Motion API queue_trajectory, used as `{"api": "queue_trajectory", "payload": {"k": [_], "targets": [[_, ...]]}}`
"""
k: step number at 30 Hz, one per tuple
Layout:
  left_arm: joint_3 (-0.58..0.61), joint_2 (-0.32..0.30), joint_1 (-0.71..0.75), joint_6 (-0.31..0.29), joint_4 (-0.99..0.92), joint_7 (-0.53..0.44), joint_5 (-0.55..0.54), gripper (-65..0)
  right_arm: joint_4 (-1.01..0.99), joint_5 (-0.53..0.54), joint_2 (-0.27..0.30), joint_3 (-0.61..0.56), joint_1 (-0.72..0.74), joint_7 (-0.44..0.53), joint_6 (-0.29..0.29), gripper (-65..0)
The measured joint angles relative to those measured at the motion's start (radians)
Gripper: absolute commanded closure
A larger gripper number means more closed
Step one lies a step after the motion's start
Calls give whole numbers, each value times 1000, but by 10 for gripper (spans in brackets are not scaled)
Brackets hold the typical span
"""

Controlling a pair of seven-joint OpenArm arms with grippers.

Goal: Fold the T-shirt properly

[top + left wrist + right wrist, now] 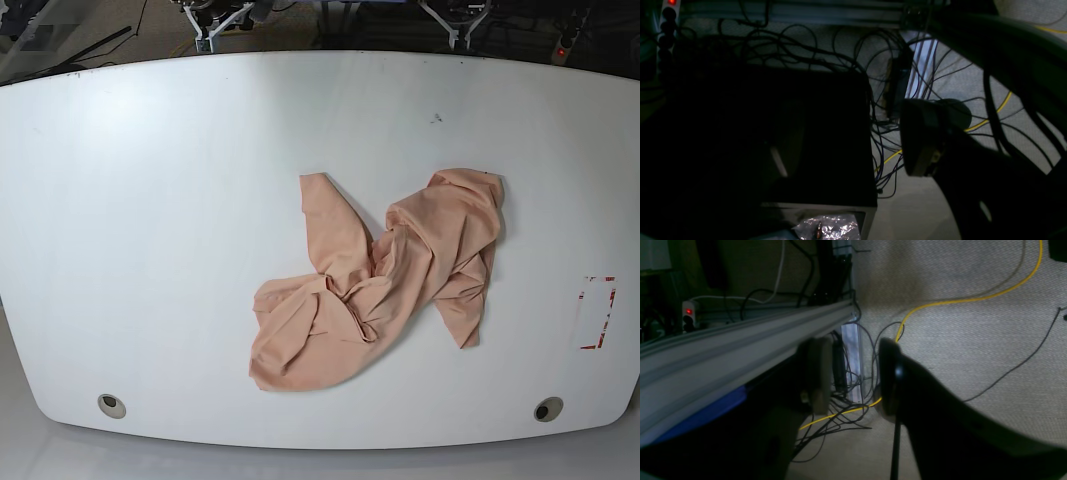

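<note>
The peach T-shirt [385, 280] lies crumpled in a heap on the white table [150, 200], right of centre, with one sleeve pointing up-left and folds bunched in the middle. No yellow tag shows. Both arms appear at the top edge of the base view. My left gripper [846, 150] looks at a dark area off the table; its right finger [922, 140] is lit, the left one is dim, and they stand wide apart holding nothing. My right gripper [853, 380] is open and empty over carpet and cables, beside an aluminium rail [740, 336].
The table has two cable holes [112, 405] [547, 409] near its front edge and a red-and-white mark [597, 312] at the right. Below are tangled cables [893, 100], a yellow cable [940, 303], a black box [790, 133] and a power strip [689, 315].
</note>
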Motion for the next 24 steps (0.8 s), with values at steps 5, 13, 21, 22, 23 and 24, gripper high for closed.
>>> {"api": "queue_trajectory", "payload": {"k": [5, 13, 21, 22, 23, 24], "targets": [[-2, 3, 13, -3, 5, -2, 0, -413, 0, 3, -29, 0, 1, -13, -16, -222], [-2, 3, 14, -3, 2, 1, 0, -413, 1, 0, -55, 0, 11, -7, -1, -222], [-2, 3, 19, -3, 3, 1, 0, -413, 3, 8, -47, 2, 5, -8, -5, -217], [-2, 3, 25, -2, 8, -2, 0, -413, 20, 5, -50, 2, -5, -12, -5, -217], [-2, 3, 32, -2, 13, -1, 0, -413, 38, 7, -50, 2, -17, -11, -4, -217], [-2, 3, 43, -3, 29, -1, 0, -413, 72, 6, -50, 2, -35, -10, -5, -217]]}}
